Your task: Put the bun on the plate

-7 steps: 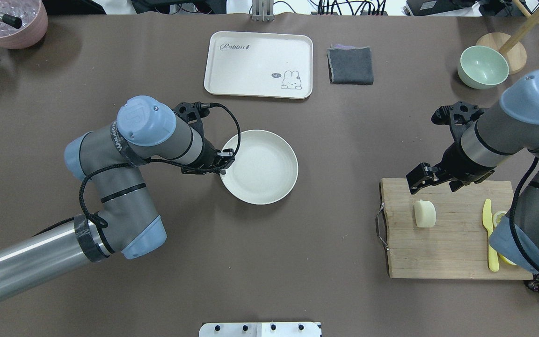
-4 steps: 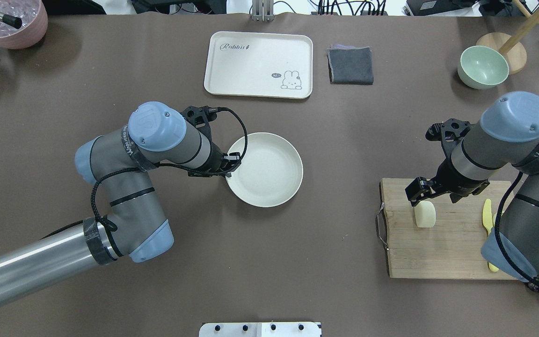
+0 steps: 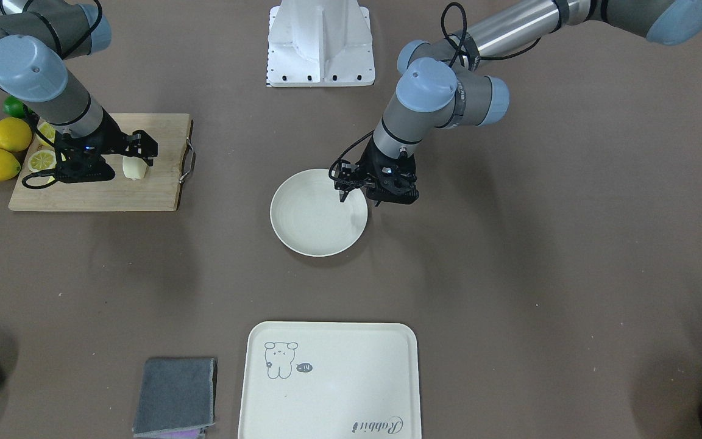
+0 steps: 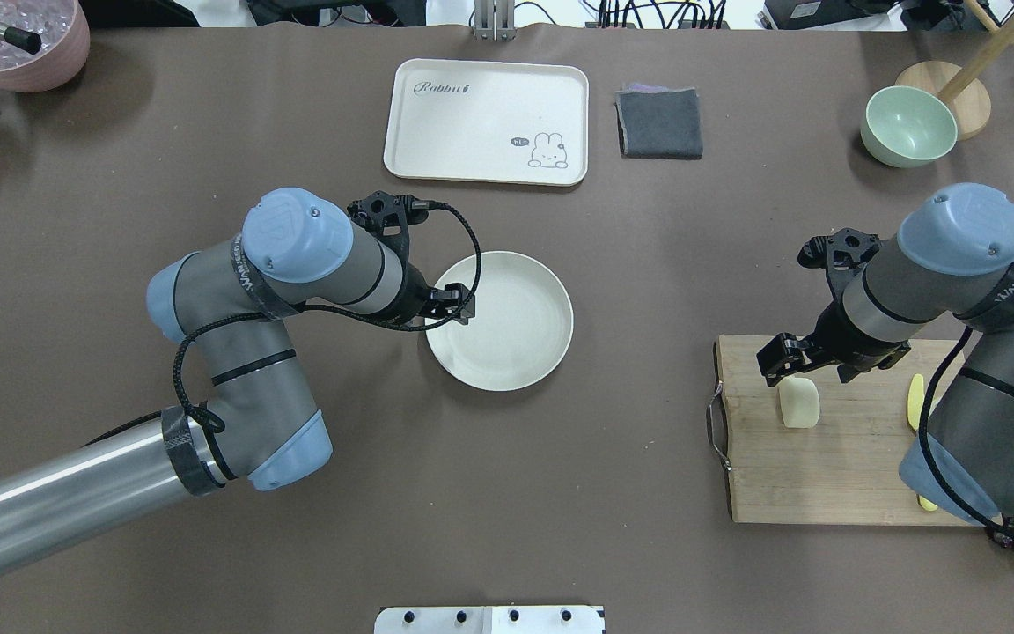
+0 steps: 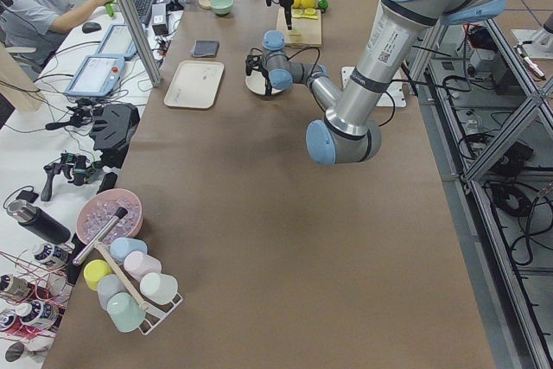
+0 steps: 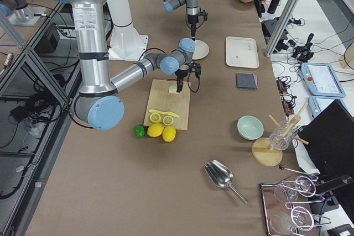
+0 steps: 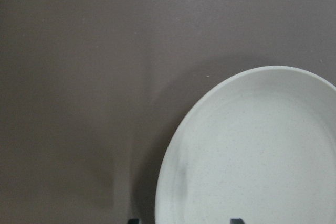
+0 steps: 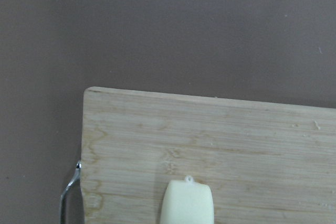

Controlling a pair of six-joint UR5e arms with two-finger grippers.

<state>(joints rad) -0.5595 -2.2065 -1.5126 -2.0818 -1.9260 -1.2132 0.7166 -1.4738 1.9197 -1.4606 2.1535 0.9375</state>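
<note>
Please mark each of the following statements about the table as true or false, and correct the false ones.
1. The bun lies on the cutting board. True.
2. The plate already holds the bun. False: the plate is empty.
3. The left gripper is at the plate's rim. True.
4. The grey cloth lies on the tray. False: it lies on the table beside the tray.
5. The right gripper is over the tray. False: it is over the cutting board, right by the bun.
</note>
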